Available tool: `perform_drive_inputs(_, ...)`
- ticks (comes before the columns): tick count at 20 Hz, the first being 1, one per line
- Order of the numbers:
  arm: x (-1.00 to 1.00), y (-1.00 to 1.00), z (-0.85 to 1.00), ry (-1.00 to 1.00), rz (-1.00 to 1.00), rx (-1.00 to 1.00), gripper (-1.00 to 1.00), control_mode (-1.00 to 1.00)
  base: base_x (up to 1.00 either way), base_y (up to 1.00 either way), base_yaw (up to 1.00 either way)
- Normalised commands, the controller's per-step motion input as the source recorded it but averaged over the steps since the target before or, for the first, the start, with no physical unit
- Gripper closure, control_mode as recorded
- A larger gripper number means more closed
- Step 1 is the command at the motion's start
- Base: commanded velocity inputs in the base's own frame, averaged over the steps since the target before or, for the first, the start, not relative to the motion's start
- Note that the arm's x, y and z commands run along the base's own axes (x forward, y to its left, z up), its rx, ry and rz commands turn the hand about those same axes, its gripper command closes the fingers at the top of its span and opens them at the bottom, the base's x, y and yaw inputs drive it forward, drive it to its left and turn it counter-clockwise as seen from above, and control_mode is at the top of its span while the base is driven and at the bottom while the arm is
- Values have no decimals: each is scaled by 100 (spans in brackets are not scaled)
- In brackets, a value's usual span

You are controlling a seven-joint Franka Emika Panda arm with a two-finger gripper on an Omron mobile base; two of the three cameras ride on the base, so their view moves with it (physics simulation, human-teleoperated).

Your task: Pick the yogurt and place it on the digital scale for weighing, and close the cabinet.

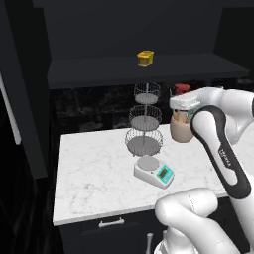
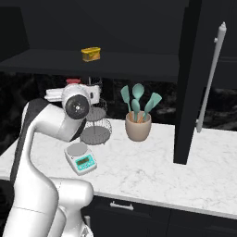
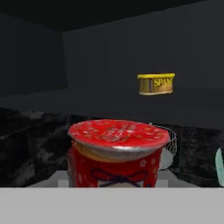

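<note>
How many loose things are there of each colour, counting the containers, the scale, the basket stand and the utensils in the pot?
Red: 1, the yogurt
Yellow: 1, the tin
White: 1, the digital scale
Grey wire: 1, the basket stand
Beige: 1, the pot
Teal: 4, the utensils
Total: 9

red yogurt (image 3: 114,151) cup with tiny white stars and a dark bow, yellow tin (image 3: 156,83) with yellow letters, white digital scale (image 1: 154,171) with grey plate and teal screen, black cabinet (image 2: 190,78) with silver handle, white speckled counter (image 1: 94,173), teal spoons (image 2: 137,101) in tan pot (image 2: 138,127)
</note>
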Motion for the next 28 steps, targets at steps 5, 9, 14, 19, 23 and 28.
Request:
perform_drive_inputs(5, 0, 45, -100, -28, 53, -6, 100, -100, 0, 0, 0)
perform_drive_inputs(9, 23, 37, -81, -11, 41, 0, 100, -100, 0, 0, 0)
perform_drive_inputs(14, 64, 28, -44, 8, 31, 0, 100, -100, 0, 0, 0)
perform_drive_inputs(19, 69, 0, -49, 0, 23, 6, 100, -100, 0, 0, 0)
perform_drive_inputs(23, 36, -1, -53, -1, 20, 4, 100, -100, 0, 0, 0)
perform_drive_inputs(28, 15, 0, -59, -2, 7, 0, 100, -100, 0, 0, 0)
